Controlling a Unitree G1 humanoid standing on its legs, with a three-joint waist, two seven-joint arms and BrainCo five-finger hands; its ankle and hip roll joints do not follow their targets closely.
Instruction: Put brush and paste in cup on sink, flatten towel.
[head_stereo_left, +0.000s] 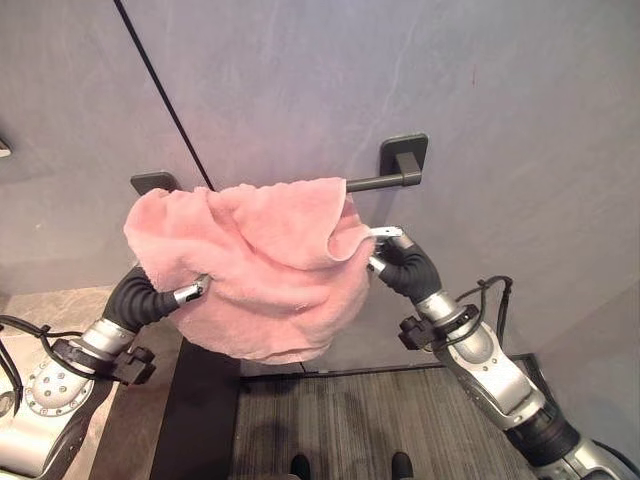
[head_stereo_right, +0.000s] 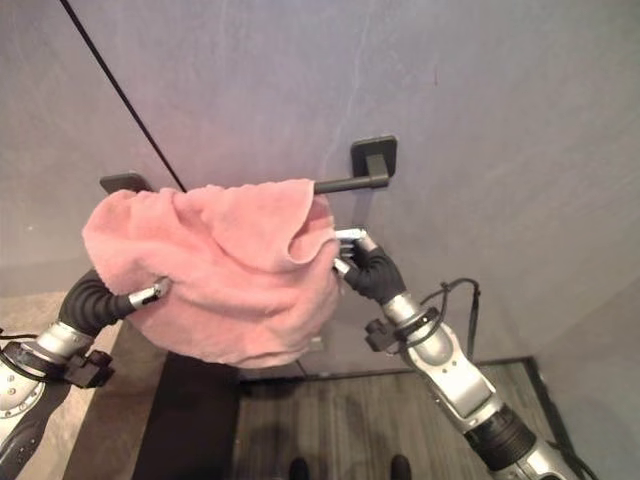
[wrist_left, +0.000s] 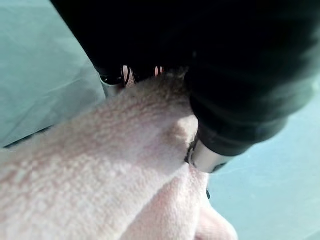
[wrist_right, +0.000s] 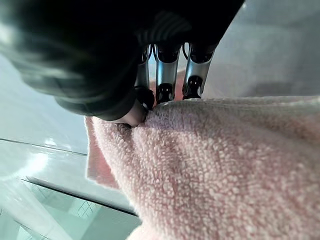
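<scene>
A pink towel (head_stereo_left: 270, 270) hangs bunched and rumpled over a dark towel bar (head_stereo_left: 375, 182) on the grey wall. My left hand (head_stereo_left: 150, 298) is at the towel's lower left side, and the cloth (wrist_left: 125, 165) is pinched between its fingers and thumb (wrist_left: 210, 155). My right hand (head_stereo_left: 400, 262) is at the towel's right edge just below the bar. Its fingers (wrist_right: 165, 75) and thumb (wrist_right: 132, 112) curl onto the cloth (wrist_right: 225, 165). The bar's left part is hidden under the towel.
The bar's brackets (head_stereo_left: 404, 155) (head_stereo_left: 152, 182) are fixed to the wall. A thin dark line (head_stereo_left: 160, 90) runs slantwise down the wall. A beige stone surface (head_stereo_left: 60, 305) lies at lower left, with a dark panel (head_stereo_left: 195, 420) and plank floor (head_stereo_left: 360, 420) below.
</scene>
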